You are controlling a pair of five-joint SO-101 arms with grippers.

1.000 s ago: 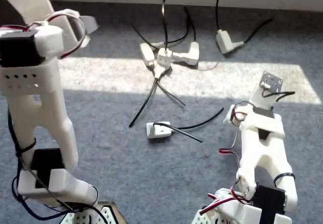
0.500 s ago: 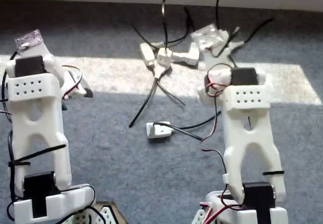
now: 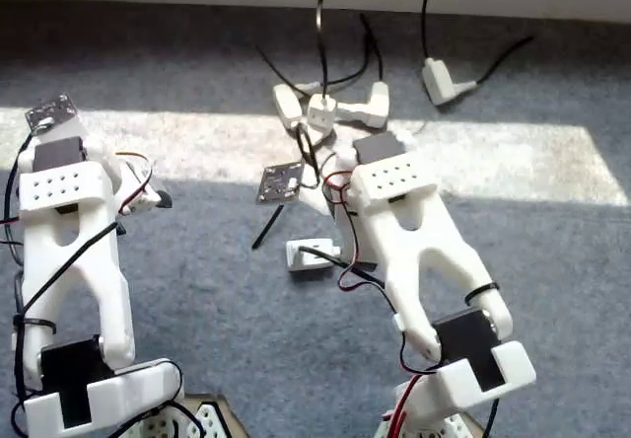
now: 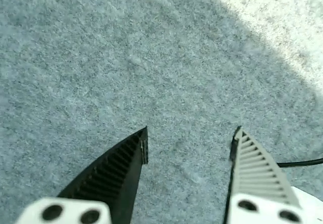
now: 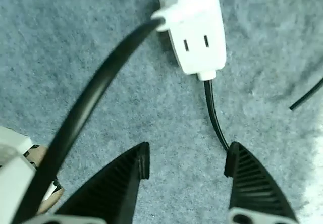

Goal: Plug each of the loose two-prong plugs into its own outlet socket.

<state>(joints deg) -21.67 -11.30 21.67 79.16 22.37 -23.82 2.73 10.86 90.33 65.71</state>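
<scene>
Two arms over the grey-covered bench [image 3: 552, 290]; no plug is held by either.

High view:
- left arm [image 3: 71, 226] stands at the left of the frame, its head over bare covering at the edge of the sunlit band;
- right arm [image 3: 409, 226] leans from lower right toward the middle, its head above the crossing black cords [image 3: 296, 191];
- one white socket block [image 3: 309, 255] lies at centre with a cord trailing right;
- a knot of white plugs and sockets [image 3: 330, 108] sits upper middle, too tangled to tell whether any pair is mated;
- a lone white connector [image 3: 444, 81] lies upper right, well apart from the rest.

Left wrist view: left jaws apart, nothing between them; bare covering beneath; a thin black wire [image 4: 303, 162] shows beside the pale jaw.

Right wrist view: right jaws apart and empty; a white outlet socket [image 5: 194, 32], two slots facing the lens, lies just ahead of the tips; its cord [image 5: 214, 115] runs back toward one tip; a thick black cable [image 5: 91, 108] crosses close to the lens.

Judgement: approach stage, one pairing already made; the right arm appears to be lining up on the socket. The next move likely calls for lowering and closing on the socket body clear of the loose cable.
</scene>
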